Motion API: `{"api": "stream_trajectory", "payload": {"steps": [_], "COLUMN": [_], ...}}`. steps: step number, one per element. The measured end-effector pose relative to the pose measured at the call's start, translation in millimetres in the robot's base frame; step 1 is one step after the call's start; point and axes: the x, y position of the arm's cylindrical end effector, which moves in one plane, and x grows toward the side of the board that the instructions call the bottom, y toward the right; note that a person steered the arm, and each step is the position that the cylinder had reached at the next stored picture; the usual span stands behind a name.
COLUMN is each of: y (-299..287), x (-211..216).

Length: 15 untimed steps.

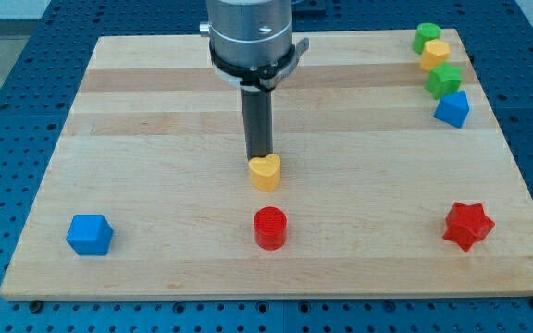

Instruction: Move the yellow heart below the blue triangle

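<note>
The rod's tip (260, 155) rests against the far edge of the yellow heart (265, 172), mid-table (155, 185). The arm carries no jaws. The blue triangle (452, 109) sits far right, last in a column beneath a green block (425, 37), yellow block (434, 54) and another green block (444, 80). A red cylinder (269, 228) stands near the heart.

The pale, matt wooden table (155, 111) shows straight grain bands, the smooth yellow plastic heart block (265, 172) looks faintly glossy, and the straight dark rod (258, 125) looks matt.
</note>
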Motion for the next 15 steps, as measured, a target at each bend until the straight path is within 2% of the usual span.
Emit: {"api": "stream_trajectory", "payload": {"steps": [1,3,5,8,11,15], "y": [-3.7,-47.0,-48.3,25.6,95.2,204.9], "x": [1.1,3.9,37.9,34.2,4.0,10.0]}}
